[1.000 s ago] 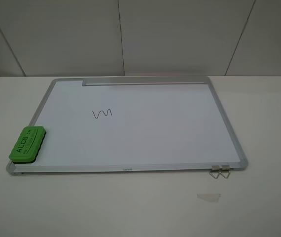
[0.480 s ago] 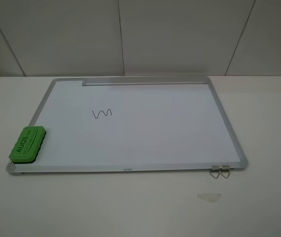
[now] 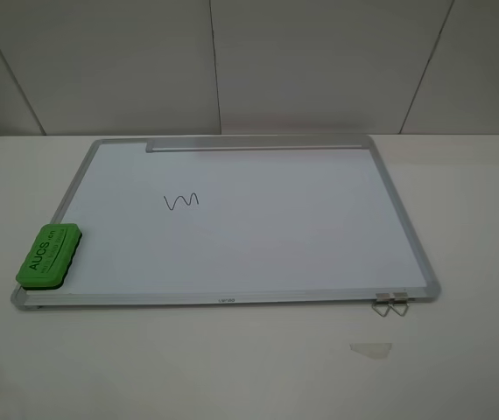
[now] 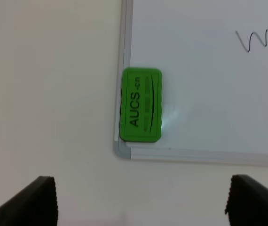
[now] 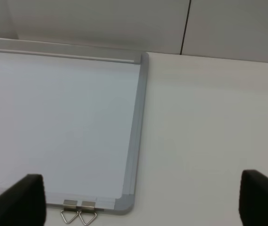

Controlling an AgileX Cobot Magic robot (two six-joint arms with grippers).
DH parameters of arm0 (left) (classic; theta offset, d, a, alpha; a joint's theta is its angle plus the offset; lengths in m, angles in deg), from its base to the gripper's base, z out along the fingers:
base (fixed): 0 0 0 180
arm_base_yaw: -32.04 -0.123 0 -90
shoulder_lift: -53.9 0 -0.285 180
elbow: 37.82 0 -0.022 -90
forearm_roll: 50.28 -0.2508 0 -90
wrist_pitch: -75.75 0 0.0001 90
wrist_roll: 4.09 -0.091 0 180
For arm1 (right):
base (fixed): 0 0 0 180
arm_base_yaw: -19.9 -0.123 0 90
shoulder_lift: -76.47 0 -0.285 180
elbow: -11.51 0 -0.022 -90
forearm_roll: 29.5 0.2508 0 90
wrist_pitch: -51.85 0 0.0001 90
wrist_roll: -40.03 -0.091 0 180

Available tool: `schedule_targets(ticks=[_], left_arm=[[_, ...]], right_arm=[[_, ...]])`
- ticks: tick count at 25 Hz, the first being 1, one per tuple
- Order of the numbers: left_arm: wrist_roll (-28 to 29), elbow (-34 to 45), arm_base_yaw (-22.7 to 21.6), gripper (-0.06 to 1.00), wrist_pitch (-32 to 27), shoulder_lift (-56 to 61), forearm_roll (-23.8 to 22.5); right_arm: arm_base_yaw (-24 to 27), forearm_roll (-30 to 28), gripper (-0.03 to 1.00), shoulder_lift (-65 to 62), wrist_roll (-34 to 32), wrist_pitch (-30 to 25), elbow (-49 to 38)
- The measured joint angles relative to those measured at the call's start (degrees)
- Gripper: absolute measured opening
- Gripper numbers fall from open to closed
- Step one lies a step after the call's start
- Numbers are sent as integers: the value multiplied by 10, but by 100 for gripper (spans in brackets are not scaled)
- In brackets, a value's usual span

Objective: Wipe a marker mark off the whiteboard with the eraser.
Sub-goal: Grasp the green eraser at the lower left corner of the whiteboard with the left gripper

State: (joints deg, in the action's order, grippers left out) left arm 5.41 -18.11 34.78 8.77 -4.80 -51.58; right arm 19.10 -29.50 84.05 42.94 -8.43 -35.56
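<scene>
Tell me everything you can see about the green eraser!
The eraser is a bright green block with rounded corners, and its sides look a little darker. Its top has dark letters reading AUCS, with smaller print beside them. It looks like plastic or firm foam. It lies flat, label up, on the whiteboard, at the near left corner in the high view, with one long side over the board's silver edge. Only the board touches it; nothing holds it.
</scene>
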Motion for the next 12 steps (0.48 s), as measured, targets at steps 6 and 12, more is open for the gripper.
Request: schedule_targets(ticks=[6, 12], left_arm=[[1, -16, 0, 74, -15, -145, 0], [1, -16, 0, 74, 1, -232, -17]], right_arm=[[0, 0, 82, 0, 0, 0, 0], [0, 0, 82, 0, 0, 0, 0]])
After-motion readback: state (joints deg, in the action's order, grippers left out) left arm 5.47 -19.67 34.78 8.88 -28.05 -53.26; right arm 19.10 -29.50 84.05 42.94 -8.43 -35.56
